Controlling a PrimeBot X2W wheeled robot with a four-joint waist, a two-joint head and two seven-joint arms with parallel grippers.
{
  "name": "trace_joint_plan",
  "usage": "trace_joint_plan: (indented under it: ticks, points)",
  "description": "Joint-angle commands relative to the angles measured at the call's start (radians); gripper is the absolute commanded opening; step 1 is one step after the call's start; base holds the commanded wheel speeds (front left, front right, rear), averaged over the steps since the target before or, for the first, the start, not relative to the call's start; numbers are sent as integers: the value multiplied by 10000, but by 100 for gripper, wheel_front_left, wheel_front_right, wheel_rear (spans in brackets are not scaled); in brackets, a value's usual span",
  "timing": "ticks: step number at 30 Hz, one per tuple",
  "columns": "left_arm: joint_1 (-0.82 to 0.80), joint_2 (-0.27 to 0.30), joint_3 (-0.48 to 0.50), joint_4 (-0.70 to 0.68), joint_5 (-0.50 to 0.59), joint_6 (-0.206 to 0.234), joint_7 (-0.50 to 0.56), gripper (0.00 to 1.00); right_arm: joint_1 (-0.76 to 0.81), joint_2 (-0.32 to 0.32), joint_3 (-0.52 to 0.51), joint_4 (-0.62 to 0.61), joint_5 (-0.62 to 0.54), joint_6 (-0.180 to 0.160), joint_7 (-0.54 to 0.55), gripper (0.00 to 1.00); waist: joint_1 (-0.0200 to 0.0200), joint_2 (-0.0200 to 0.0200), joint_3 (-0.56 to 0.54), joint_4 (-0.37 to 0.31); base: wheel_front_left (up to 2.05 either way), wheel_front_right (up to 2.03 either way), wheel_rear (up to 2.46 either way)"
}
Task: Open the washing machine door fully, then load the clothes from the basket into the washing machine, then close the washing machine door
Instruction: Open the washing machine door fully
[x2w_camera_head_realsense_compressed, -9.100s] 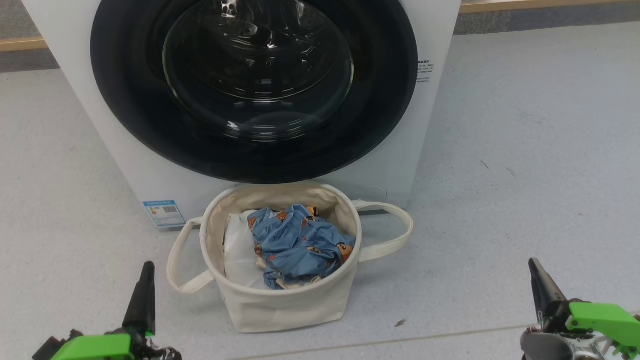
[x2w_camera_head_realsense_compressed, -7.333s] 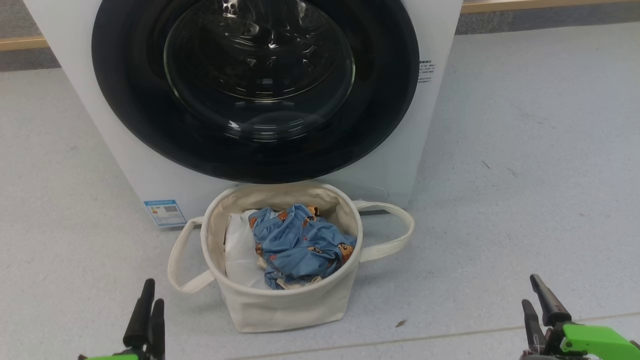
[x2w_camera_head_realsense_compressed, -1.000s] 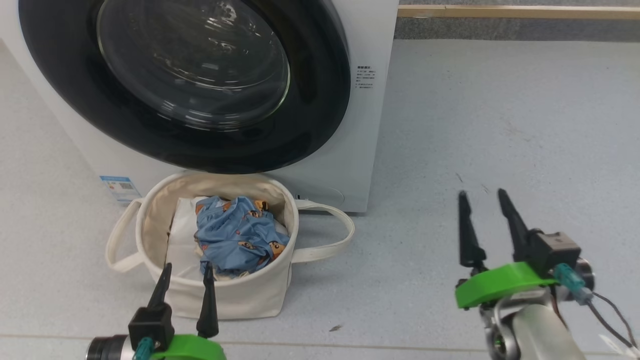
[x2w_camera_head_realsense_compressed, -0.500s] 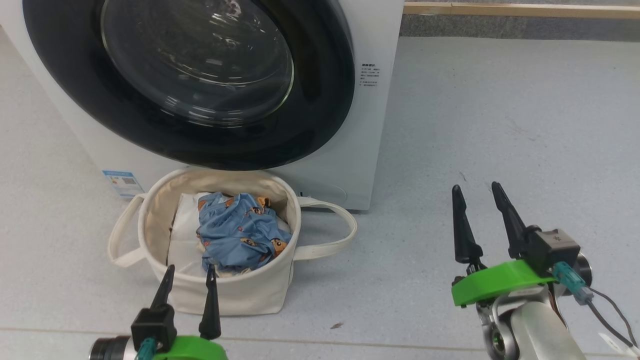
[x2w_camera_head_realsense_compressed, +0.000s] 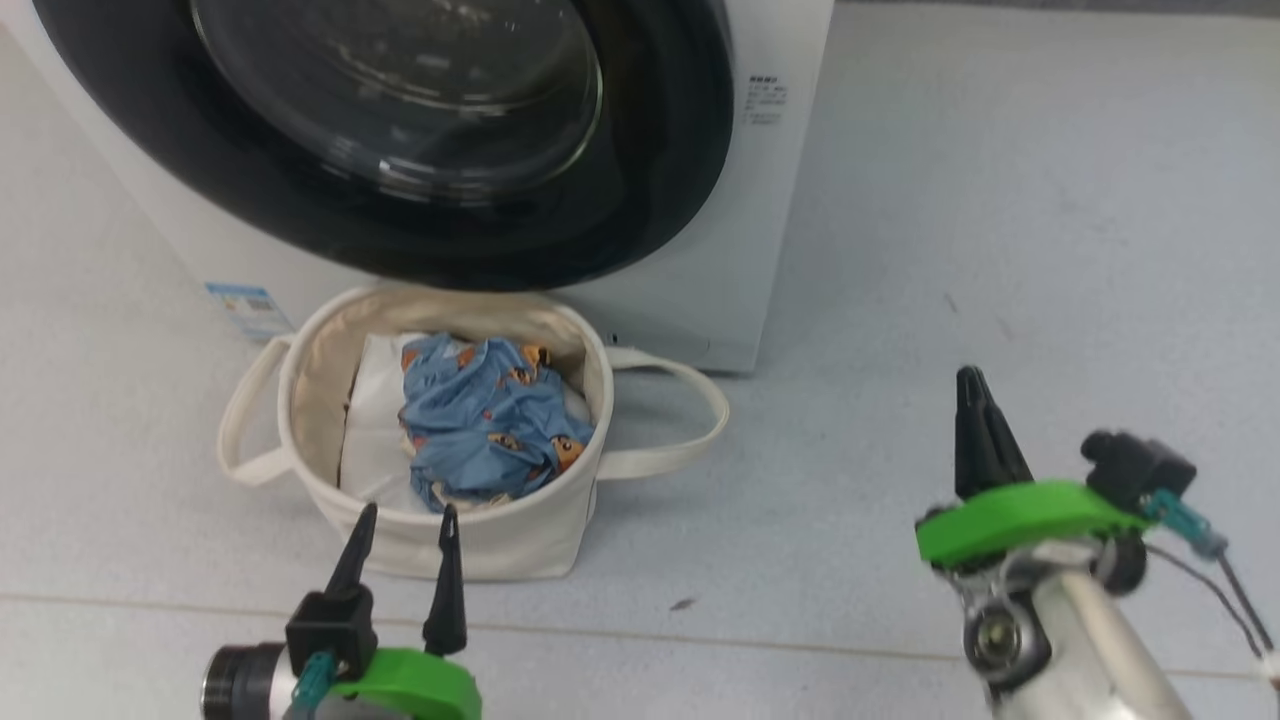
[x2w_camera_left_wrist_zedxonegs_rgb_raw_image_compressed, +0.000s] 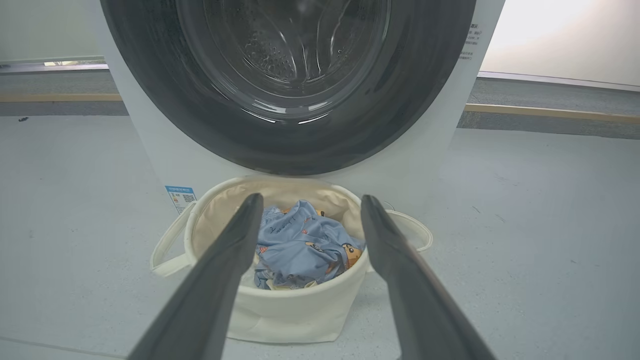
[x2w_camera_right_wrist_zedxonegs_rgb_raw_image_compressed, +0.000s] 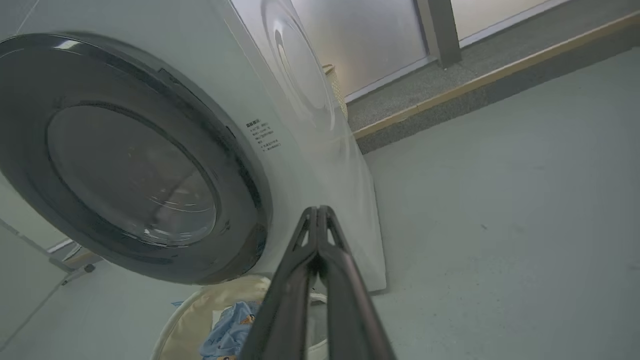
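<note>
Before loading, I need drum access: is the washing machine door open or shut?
Shut: the washing machine door sits flush against the washing machine, no gap.

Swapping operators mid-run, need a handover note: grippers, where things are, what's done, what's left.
Left gripper: jaws open, empty, pointing at the basket.
Right gripper: jaws shut, empty, over the floor right of the washing machine.
Door: shut.
Clothes: in the basket, which sits in front of the machine.
Done: nothing yet.
Left: open door fully, load clothes, close door.
</note>
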Motion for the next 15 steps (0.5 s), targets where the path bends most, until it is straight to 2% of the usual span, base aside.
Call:
trace_joint_plan:
  ticks: [1,5,6,10,15]
  points:
    - [-594,109,154,-361,-105,113,-122,100,-1205,24,319,94,909,0,133,0,0,-1,619,137,0,0,0]
    - [-1094,109,-255,-533,-231,289,-122,100,-2899,24,151,545,3285,0,1288,0,0,-1,1643,305,0,0,0]
    - [-1094,109,-255,-533,-231,289,-122,100,-2899,24,151,545,3285,0,1288,0,0,-1,1643,305,0,0,0]
    - [-1635,109,-861,-611,-496,528,-122,100,-4610,24,-436,944,5359,0,2713,0,0,-1,2600,545,0,0,0]
    - [-2282,109,-1600,-701,-937,860,-122,100,-6341,12,-1184,1647,7402,0,4707,0,0,-1,3446,952,0,0,0]
